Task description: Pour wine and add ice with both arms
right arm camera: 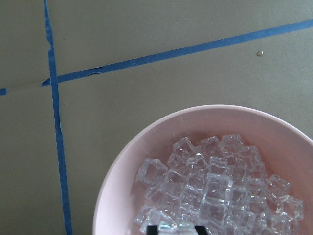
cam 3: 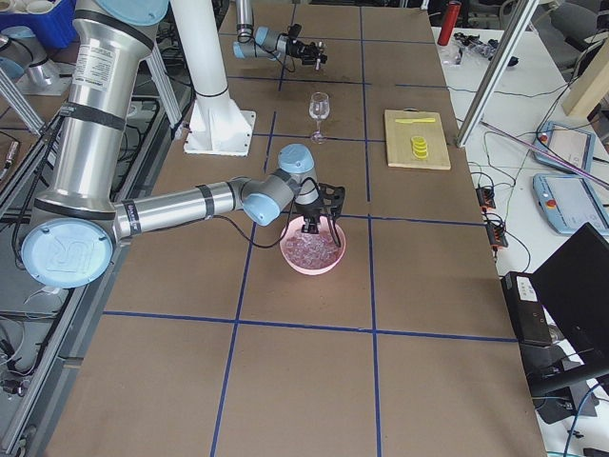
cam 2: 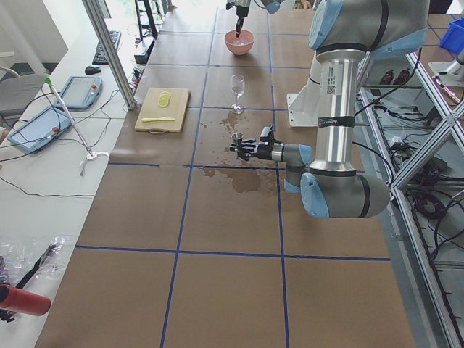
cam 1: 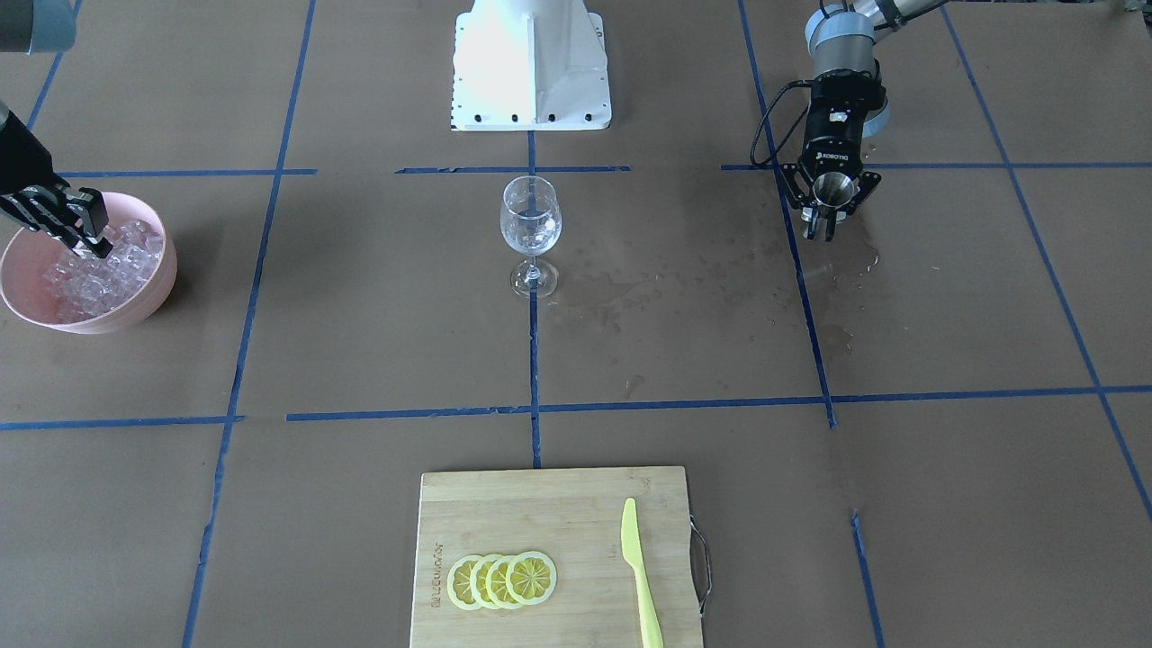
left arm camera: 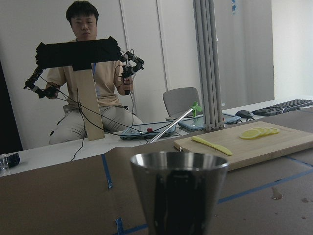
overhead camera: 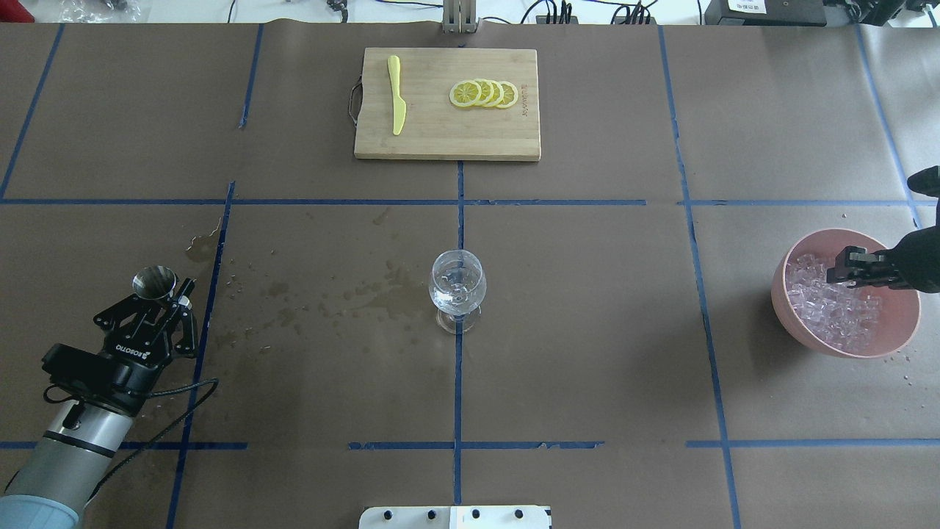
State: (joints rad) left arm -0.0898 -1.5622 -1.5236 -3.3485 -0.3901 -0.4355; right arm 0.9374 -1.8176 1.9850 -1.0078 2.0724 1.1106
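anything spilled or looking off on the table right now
Yes: the brown paper is wet. Dark splash marks run from the wine glass toward the left gripper, which holds a metal cup, with a small puddle beside it. Otherwise nothing stands out.

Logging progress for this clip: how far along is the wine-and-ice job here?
Pouring looks done: the wine glass seems to hold a little clear liquid, and the left gripper holds the steel cup upright, away from it, beside wet patches. In hand: the right gripper is above the ice in the pink bowl; whether it grips a cube is unclear. Left: ice into the glass.
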